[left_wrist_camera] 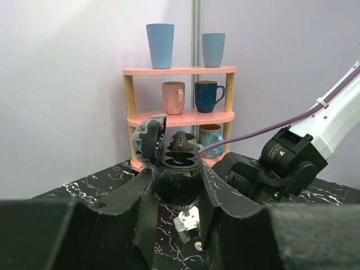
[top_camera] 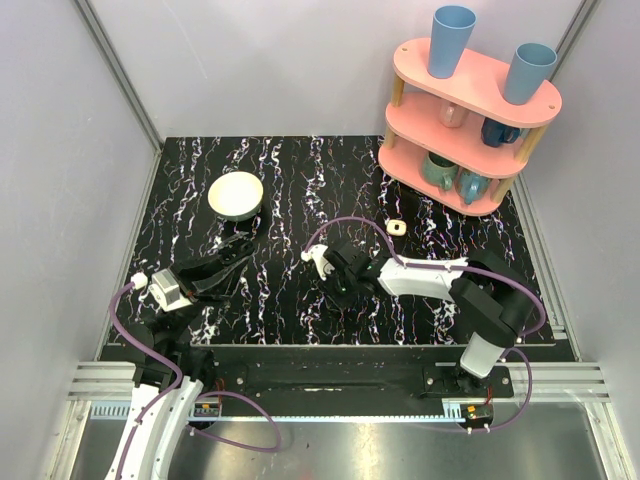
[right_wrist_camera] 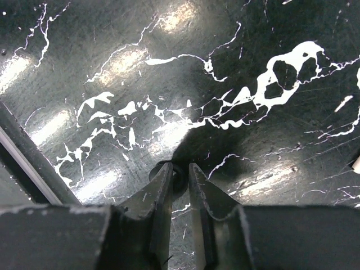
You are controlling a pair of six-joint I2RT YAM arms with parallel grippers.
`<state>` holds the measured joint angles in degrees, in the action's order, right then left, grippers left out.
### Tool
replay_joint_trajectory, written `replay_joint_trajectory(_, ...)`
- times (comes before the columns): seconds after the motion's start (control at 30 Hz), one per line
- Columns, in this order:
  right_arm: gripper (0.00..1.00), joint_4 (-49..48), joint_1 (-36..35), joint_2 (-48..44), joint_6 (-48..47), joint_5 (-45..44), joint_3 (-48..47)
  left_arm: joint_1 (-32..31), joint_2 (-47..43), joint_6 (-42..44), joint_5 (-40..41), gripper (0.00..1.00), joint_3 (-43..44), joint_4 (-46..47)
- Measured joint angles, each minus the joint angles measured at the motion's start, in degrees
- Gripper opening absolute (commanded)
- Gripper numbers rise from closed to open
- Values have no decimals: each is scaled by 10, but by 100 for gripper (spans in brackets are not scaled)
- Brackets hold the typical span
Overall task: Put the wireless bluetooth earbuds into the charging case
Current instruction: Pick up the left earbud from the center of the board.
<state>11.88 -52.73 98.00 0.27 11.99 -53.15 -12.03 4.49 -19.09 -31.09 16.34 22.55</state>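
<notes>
Two wrist views, one grip shown and one in doubt

Both wrist cameras add what the overhead view loses against the black marbled table (top_camera: 300, 310). From the left wrist, the left gripper (left_wrist_camera: 180, 183) is clamped on the charging case (left_wrist_camera: 179, 162). The case is a dark, round clamshell held between the fingers, its lid tipped open to one side and two oval recesses facing up. From above, that case merges with the dark fingers and cannot be made out.

Through the gap below the left jaws, the right arm's white camera mount and cable clip show. Overhead, the mount and clip sit by the right gripper (top_camera: 333, 268).

The right wrist view does not take them in. It shows its own fingers (right_wrist_camera: 158, 191) set narrowly apart, tips down at the tabletop, with a small dark rounded rim between them. Whether they pinch it cannot be told.

Off to one side of the right jaws, well apart, lies a small cream square piece (top_camera: 397, 227).
</notes>
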Motion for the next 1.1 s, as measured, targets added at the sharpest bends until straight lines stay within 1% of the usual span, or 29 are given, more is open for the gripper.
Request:
replay_joint_trajectory(0.5, 29, 0, 0, -5, 26, 11, 5, 1, 0, 0, 0, 6, 0, 0)
replay_joint_trajectory(0.73, 29, 4, 0, -12, 37, 11, 11, 1, 0, 0, 0, 6, 0, 0)
replay_joint_trajectory(0.9, 28, 4, 0, -13, 43, 15, 13, 1, 0, 0, 0, 6, 0, 0)
replay_joint_trajectory(1.1, 22, 5, 0, -14, 46, 25, 15, 1, 0, 0, 0, 6, 0, 0)
